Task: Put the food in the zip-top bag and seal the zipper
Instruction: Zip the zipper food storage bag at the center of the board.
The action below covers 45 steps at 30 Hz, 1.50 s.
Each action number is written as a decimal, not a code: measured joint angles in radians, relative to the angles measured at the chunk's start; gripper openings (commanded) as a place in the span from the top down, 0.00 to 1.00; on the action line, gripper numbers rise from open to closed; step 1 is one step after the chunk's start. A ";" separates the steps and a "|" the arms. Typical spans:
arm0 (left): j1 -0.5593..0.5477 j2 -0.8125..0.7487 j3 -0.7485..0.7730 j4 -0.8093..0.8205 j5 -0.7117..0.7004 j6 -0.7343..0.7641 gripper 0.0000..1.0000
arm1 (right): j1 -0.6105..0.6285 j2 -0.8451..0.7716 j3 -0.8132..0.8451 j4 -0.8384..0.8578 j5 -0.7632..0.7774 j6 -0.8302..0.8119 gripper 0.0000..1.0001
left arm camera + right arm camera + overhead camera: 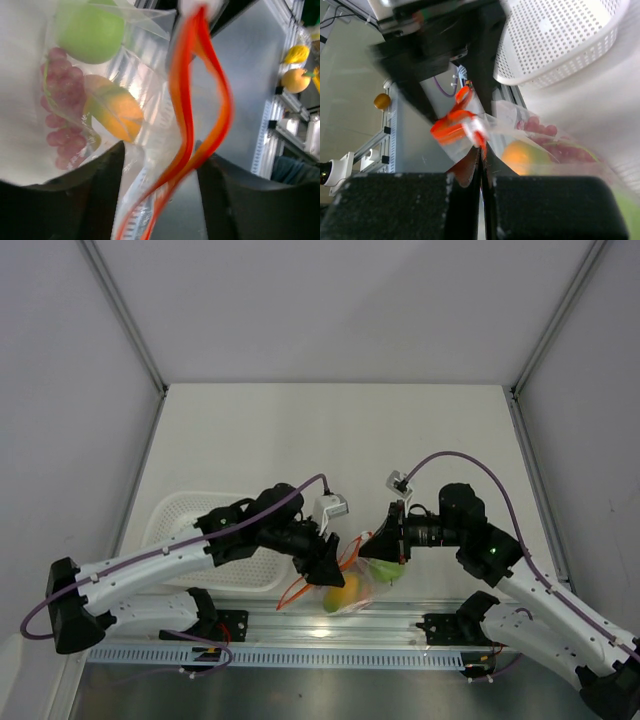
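Note:
The clear zip-top bag [352, 580] hangs between my two grippers above the table's near edge. Inside it show the green apple [90, 30], the red grapes [62, 107] and the yellow-orange mango [116, 114]; I cannot make out the peach. The orange-red zipper [187, 115] runs between my left fingers, its two strands bowed apart. My left gripper [160, 150] is open around the strip, and also shows in the top view [325, 565]. My right gripper [483, 150] is shut on the bag's zipper edge, and also shows in the top view [372, 548].
The white perforated basket [185, 515] stands on the table to the left, under my left arm, and shows close by in the right wrist view [555, 45]. The metal rail [300, 625] runs along the near edge below the bag.

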State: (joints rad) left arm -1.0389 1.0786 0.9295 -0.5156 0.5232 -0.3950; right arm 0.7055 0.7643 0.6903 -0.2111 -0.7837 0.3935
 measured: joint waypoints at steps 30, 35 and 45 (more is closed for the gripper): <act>-0.014 -0.071 0.079 0.270 -0.184 0.000 0.51 | 0.104 0.015 0.151 -0.185 0.124 0.029 1.00; -0.028 -0.070 0.079 0.296 -0.186 -0.001 0.58 | 0.116 0.037 0.167 -0.192 0.145 0.045 1.00; -0.047 -0.070 0.079 0.307 -0.218 0.003 0.78 | 0.130 0.045 0.169 -0.196 0.176 0.086 1.00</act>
State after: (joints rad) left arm -1.0859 1.0084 1.0084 -0.2081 0.3054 -0.3920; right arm 0.8352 0.8097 0.8589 -0.4068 -0.6079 0.4797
